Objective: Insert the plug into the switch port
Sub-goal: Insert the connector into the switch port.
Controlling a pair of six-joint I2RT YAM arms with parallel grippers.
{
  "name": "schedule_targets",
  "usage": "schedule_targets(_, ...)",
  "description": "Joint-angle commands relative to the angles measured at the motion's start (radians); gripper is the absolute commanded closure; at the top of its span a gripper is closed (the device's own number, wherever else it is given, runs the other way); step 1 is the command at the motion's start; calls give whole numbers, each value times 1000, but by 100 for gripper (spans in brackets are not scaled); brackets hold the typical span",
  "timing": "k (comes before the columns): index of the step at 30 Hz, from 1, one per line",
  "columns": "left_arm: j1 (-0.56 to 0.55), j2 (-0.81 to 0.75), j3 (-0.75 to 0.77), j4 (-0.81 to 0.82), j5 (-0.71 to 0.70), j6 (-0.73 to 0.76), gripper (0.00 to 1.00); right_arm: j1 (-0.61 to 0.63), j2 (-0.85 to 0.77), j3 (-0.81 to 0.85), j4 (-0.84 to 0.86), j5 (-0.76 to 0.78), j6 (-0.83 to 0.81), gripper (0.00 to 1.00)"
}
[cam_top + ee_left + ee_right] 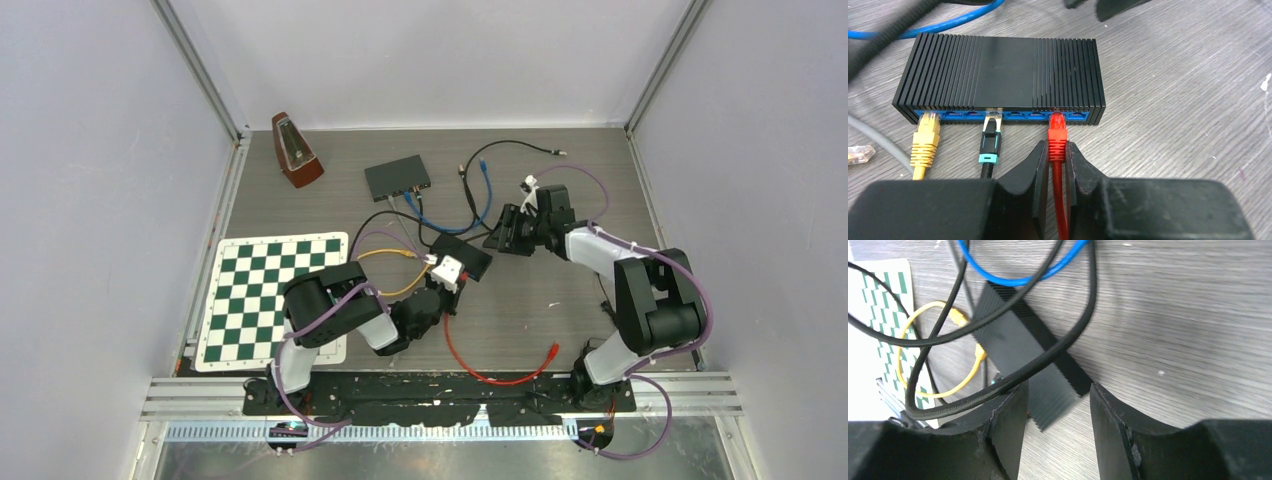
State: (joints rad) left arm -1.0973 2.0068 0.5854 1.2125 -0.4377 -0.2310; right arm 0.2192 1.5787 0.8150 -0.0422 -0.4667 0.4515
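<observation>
Jaws of the left gripper (1058, 152) are closed on the red plug (1057, 129), which is seated in a front port of the switch (998, 70); the right gripper (1058, 400) has its jaws spread at the switch's end.

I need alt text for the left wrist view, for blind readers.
The left gripper pinches a red cable behind the red plug, inserted in the black switch. A yellow plug and a black plug sit in ports further left.
</observation>
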Motion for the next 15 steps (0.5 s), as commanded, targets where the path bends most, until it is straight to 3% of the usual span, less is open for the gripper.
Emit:
schedule_targets(1, 8, -3, 27, 2, -127, -12, 100, -29, -52, 47, -141, 75, -73, 45)
schedule_targets(8, 7, -86, 22, -67, -223, -71, 100, -44, -168, 42, -254, 248, -107, 45)
schedule_targets(15, -15, -237, -28, -133, -141, -108, 60, -69, -316, -30, -390, 499, -43, 43)
